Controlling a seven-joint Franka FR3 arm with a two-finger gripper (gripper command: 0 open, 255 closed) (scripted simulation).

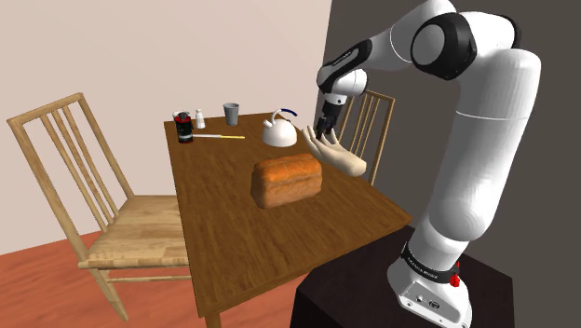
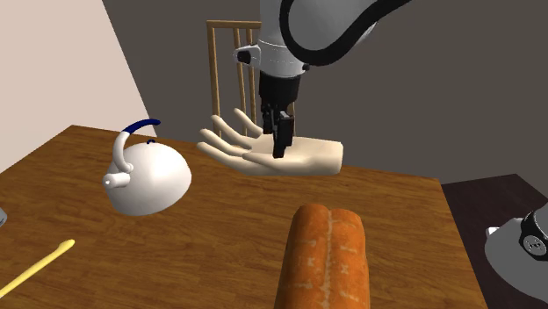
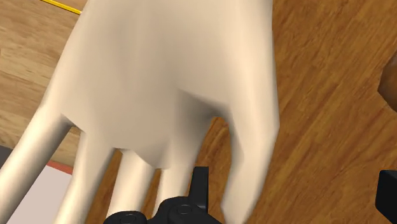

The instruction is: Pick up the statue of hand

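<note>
The statue of a hand [image 1: 341, 157] [image 2: 279, 157] [image 3: 172, 83] is cream-coloured and lies palm up on the wooden table [image 1: 233, 233], near the edge on the shoulder view's right. Its fingers point toward the white kettle [image 1: 278, 130]. My black gripper [image 1: 324, 126] [image 2: 279, 139] [image 3: 294, 184] comes straight down over the palm, tips at or just above its surface. It is open: in the wrist view one fingertip [image 3: 200, 184] shows over the statue's fingers and the other stands far apart beside the statue. Nothing is clasped.
A bread loaf [image 1: 287, 179] [image 2: 325, 259] lies mid-table, close to the statue's wrist. The kettle [image 2: 147, 178] has a blue handle. A yellow stick [image 1: 222, 137], a grey cup [image 1: 231, 113] and small jars [image 1: 183, 126] stand at the far end. Wooden chairs [image 1: 93, 205] [image 2: 233, 70] flank the table.
</note>
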